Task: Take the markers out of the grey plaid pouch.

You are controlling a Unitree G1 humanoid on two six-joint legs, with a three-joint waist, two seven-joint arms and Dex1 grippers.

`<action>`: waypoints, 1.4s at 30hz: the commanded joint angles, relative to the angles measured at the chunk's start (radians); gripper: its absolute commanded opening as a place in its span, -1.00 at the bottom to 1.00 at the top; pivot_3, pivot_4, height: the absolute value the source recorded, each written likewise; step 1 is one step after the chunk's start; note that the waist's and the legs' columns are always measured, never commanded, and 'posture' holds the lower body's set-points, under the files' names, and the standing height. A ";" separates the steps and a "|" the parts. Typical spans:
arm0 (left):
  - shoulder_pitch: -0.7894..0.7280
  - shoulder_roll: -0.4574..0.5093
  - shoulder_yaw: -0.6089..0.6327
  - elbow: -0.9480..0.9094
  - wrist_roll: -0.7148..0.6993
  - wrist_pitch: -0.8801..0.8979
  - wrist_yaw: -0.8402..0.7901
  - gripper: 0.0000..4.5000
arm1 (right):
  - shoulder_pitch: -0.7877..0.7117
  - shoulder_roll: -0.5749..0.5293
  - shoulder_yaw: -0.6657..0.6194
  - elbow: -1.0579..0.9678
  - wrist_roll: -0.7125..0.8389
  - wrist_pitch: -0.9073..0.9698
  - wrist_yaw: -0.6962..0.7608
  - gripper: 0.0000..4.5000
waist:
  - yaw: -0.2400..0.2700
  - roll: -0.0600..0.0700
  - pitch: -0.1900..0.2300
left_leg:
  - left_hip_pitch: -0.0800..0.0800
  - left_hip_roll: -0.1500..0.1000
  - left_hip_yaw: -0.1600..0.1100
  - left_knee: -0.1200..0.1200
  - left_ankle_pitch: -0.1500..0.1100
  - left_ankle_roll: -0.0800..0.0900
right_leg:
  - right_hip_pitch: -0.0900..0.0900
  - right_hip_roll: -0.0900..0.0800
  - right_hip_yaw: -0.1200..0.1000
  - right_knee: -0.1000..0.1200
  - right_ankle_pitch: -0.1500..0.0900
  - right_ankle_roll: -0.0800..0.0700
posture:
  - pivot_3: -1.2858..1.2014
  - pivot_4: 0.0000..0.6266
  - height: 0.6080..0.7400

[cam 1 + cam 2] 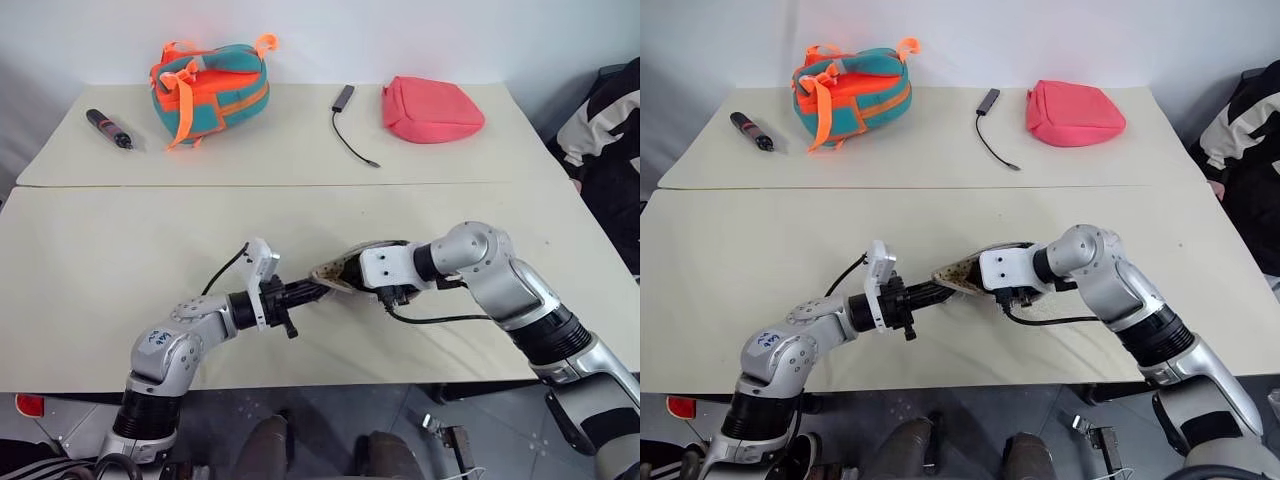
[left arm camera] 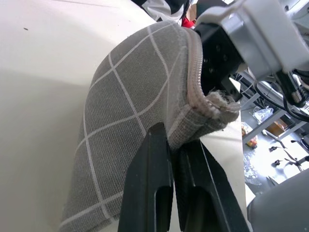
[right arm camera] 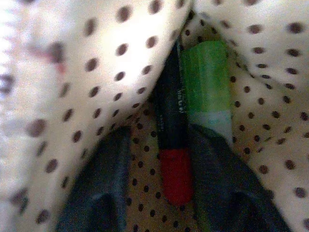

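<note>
The grey plaid pouch [image 1: 338, 268] is held up off the near table between my two hands, its mouth turned toward my right hand. My left gripper [image 2: 176, 142] is shut on the corner of the pouch's mouth, just below the zipper seam. My right gripper [image 3: 161, 137] reaches into the pouch, and its open fingers [image 3: 96, 193] straddle the red marker [image 3: 175, 174], a dark barrel with a red end. The green marker [image 3: 205, 82] lies right beside it against the beige dotted lining [image 3: 87, 96]. In the head views the pouch hides both markers.
On the far table are a teal-and-orange bag [image 1: 210, 88], a black pen with a red band [image 1: 108, 128], a black cable with an adapter [image 1: 350, 125] and a pink pouch [image 1: 430, 110]. A person in a striped sleeve [image 1: 610, 120] stands at the right edge.
</note>
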 commanded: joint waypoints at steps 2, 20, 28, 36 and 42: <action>-0.004 0.007 0.015 -0.018 -0.019 0.011 -0.002 -1.00 | 0.002 0.000 0.010 0.031 -0.040 -0.037 -0.034 -0.65 | -0.001 0.000 0.000 | 0.000 0.000 0.000 0.000 0.000 0.000 | 0.000 0.000 0.000 0.000 0.000 0.000 | 0.03 -0.52 1.00; -0.054 -0.033 0.111 0.024 -0.102 0.103 0.062 -1.00 | -0.057 -0.018 -0.108 -0.091 0.127 0.124 0.066 -0.43 | 0.002 0.000 0.000 | 0.000 0.000 0.000 0.000 0.000 0.000 | 0.000 0.000 0.000 -0.001 0.000 0.000 | 0.03 -0.52 1.00; -0.094 -0.074 0.184 0.074 -0.235 0.233 0.100 -1.00 | -0.075 -0.034 -0.102 -0.113 0.137 0.095 0.067 0.20 | 0.003 -0.001 0.000 | 0.000 0.000 0.000 0.000 0.000 0.000 | 0.000 0.000 0.000 -0.001 0.000 0.000 | 0.03 -0.52 1.00; -0.104 -0.051 0.208 0.120 -0.370 0.389 0.042 -1.00 | -0.086 -0.029 -0.074 -0.132 0.147 0.162 0.088 0.20 | 0.000 -0.002 0.001 | 0.000 0.000 0.000 0.000 0.000 0.000 | -0.001 0.000 0.000 0.001 0.000 0.000 | 0.03 -0.52 1.00; -0.080 -0.047 0.157 0.107 -0.293 0.325 0.043 -1.00 | -0.074 -0.014 -0.039 -0.079 0.113 0.168 0.056 0.20 | 0.001 -0.002 0.001 | -0.001 0.000 0.000 0.000 0.000 0.000 | -0.001 0.000 0.001 0.000 0.000 0.000 | 0.03 -0.52 1.00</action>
